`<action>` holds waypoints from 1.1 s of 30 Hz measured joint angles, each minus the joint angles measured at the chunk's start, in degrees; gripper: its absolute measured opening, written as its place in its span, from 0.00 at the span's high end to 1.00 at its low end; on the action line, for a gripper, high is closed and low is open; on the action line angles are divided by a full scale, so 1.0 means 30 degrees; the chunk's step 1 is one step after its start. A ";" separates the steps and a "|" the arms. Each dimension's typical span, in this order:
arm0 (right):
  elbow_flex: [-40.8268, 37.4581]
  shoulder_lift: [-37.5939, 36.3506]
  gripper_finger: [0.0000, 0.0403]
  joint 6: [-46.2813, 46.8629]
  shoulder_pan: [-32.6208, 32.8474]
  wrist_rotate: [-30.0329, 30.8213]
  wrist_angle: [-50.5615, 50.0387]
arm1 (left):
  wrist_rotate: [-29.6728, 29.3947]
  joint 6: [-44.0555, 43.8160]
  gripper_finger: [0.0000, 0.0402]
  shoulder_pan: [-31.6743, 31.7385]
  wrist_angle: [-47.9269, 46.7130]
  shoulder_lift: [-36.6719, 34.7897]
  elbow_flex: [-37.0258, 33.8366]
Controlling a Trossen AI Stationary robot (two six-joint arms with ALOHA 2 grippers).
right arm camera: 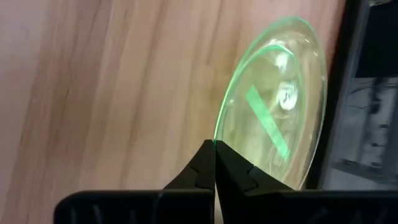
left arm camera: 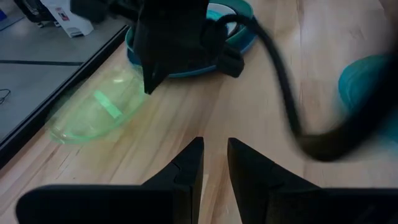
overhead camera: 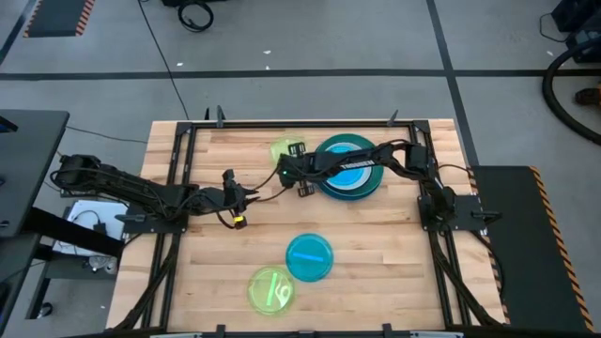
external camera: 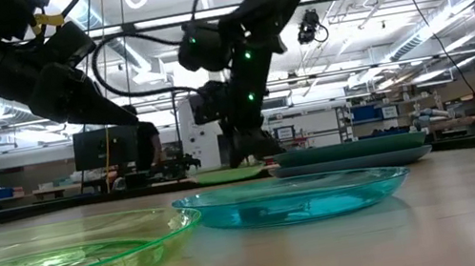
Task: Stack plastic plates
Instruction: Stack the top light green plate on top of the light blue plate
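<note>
Right end effector [right arm camera: 214, 163] pinched on lime-green plate [right arm camera: 280, 99] rim, beside table edge.

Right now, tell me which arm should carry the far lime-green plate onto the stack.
The right arm. Its right gripper is already shut on the rim of the far lime-green plate, next to the stack of large plates. The left gripper hovers mid-table, holding nothing.

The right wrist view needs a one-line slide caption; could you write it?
Right gripper, fingers shut on the rim of a translucent lime-green round plastic plate on the wooden table.
</note>
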 joint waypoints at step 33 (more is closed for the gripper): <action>-0.0147 -0.2446 0.98 1.3094 0.3460 0.4969 -1.2195 | 0.0000 -0.0401 0.80 0.0000 -0.1152 -0.0007 0.0000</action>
